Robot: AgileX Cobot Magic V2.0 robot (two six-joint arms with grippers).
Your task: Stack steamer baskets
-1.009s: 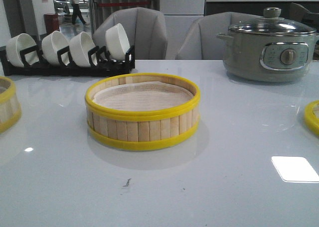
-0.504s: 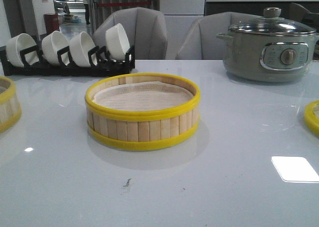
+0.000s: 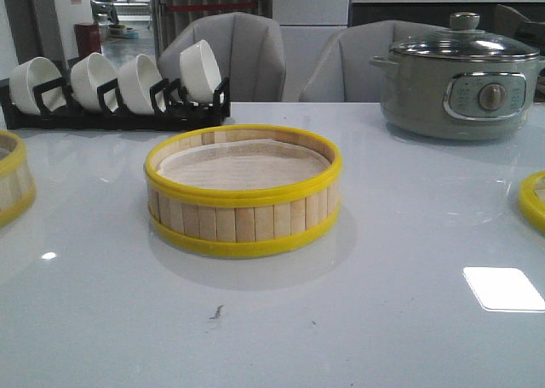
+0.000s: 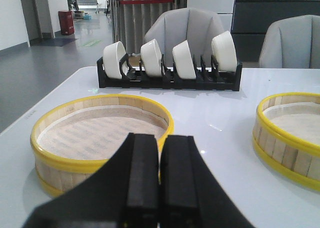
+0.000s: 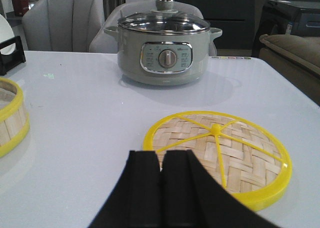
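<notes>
So, table [image 3: 409,337] state: one steamer basket [image 3: 243,190] sits centre in the front view, upright, pale liner [image 3: 243,165] inside, nothing on top of it. Second basket [image 4: 100,136] is at the left edge of the front view, only partly in frame there; the left wrist view shows it whole, liner inside, flat on the table. The two baskets are well apart, not stacked. Woven lid [image 5: 217,154] lies flat on the table at the right side, yellow rim and spokes up, only a sliver visible in the front view.

Left gripper [image 4: 160,180]: fingers pressed together, nothing between them, sitting just in front of the left basket; can't tell if it touches the rim. Right gripper [image 5: 161,188]: fingers together too, holding nothing, near the edge of the lid.

Behind: black rack [image 3: 119,111] with four white bowls [image 3: 201,70] back left, grey-green pot [image 3: 461,86] with glass lid back right, grey chairs [image 3: 234,56] past the table
</notes>
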